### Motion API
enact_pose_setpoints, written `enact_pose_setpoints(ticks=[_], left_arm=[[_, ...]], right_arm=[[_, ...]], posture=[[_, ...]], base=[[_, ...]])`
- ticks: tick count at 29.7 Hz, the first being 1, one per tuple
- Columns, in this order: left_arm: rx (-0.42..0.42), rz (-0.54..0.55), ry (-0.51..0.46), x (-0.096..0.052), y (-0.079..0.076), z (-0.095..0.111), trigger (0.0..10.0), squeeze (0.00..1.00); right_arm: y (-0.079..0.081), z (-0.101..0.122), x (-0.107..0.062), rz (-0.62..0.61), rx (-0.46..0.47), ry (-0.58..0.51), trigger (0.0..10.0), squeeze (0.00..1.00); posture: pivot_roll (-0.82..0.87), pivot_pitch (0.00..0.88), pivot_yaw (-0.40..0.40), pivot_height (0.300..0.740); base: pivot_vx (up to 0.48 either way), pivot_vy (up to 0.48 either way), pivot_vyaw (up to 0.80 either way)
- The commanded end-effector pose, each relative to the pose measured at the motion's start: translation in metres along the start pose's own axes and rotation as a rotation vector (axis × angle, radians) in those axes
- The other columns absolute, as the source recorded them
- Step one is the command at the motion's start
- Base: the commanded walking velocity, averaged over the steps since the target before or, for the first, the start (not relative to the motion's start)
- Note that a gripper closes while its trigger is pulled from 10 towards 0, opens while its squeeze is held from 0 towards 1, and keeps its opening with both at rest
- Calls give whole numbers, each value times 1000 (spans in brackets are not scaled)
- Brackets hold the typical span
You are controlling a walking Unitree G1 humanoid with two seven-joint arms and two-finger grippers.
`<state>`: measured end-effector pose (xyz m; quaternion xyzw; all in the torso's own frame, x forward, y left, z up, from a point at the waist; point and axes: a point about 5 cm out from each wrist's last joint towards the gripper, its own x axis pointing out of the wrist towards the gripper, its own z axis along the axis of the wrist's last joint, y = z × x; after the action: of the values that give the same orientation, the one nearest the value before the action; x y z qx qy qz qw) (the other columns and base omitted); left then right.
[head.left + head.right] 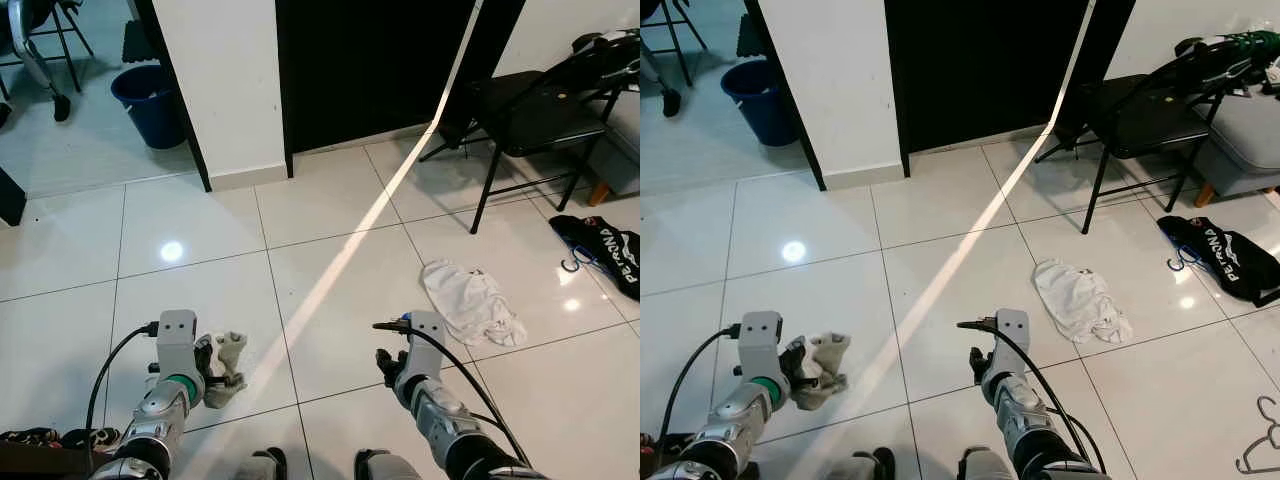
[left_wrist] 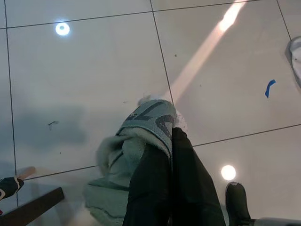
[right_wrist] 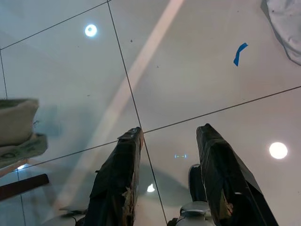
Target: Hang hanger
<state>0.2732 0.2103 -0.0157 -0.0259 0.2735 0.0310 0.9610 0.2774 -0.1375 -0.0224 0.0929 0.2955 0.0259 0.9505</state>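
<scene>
My left gripper (image 1: pixel 218 366) hangs low over the white tiled floor, shut on a crumpled grey-green cloth (image 1: pixel 226 370). The left wrist view shows the cloth (image 2: pixel 141 141) bunched around the closed black fingers (image 2: pixel 155 188). My right gripper (image 1: pixel 386 364) hangs at the same height to the right, open, with bare tile between its fingers (image 3: pixel 117 174). A pale wire hanger (image 1: pixel 1260 438) lies on the floor at the far right, well away from both grippers.
A white garment (image 1: pixel 470 302) lies on the tiles ahead of the right gripper. A black folding chair (image 1: pixel 530 115) stands at the back right, and a black garment (image 1: pixel 604 248) lies beside it. A blue bucket (image 1: pixel 150 100) is at the back left, past the white wall (image 1: pixel 225 90).
</scene>
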Motion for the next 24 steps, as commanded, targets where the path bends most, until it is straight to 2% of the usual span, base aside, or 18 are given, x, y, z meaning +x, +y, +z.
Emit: enact_pose_setpoints(ticks=[1,24], left_arm=[[6,2,24,-2,2,-7,10000,0],[6,2,25,-2,2,-7,10000,0]], right_arm=[[-1,-8,-2,-5,1,34,10000,0],[-2,-8,-2,-6,5,36,10000,0]], posture=[[17,83,54,740],[18,89,49,740]], base=[[0,0,0],[0,0,0]])
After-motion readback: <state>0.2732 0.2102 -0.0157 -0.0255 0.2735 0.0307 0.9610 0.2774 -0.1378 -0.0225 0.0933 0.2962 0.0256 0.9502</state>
